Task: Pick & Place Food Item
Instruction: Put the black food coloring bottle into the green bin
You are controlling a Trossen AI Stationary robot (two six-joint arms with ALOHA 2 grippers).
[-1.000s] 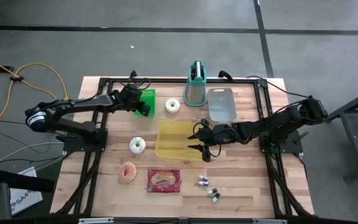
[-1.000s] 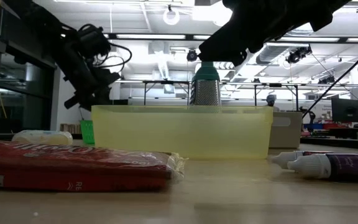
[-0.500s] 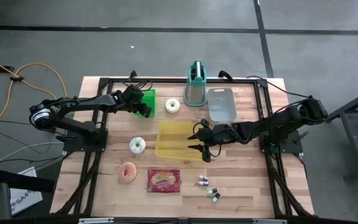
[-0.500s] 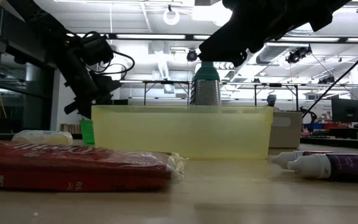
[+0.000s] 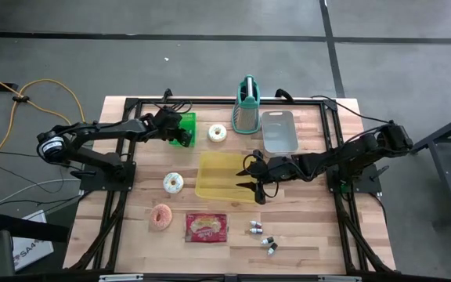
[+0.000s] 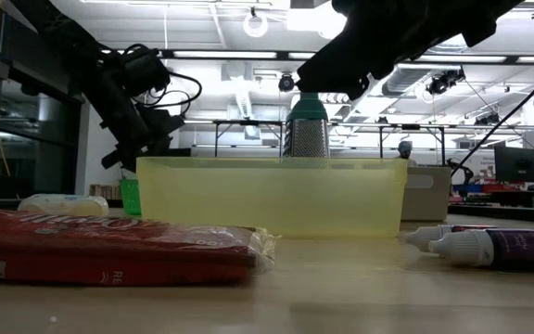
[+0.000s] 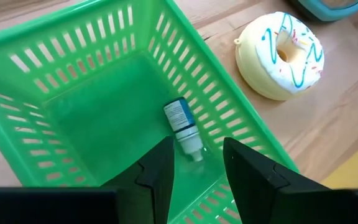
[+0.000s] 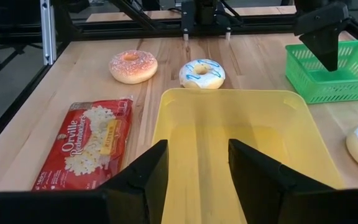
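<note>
- Hovering over the green basket (image 7: pixel 104 93) at the table's far left, the left gripper (image 7: pixel 197 165) has its fingers apart, holding nothing.
- A small bottle (image 7: pixel 184 127) lies on the basket floor, just beyond the fingertips.
- A white donut with blue icing (image 7: pixel 281 55) sits on the table just right of the basket.
- Over the yellow bin (image 8: pixel 241 124) at mid-table, the right gripper (image 8: pixel 197 165) hangs with fingers apart, empty.

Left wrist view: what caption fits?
Open left gripper over a green basket holding a small bottle, donut beside.
</note>
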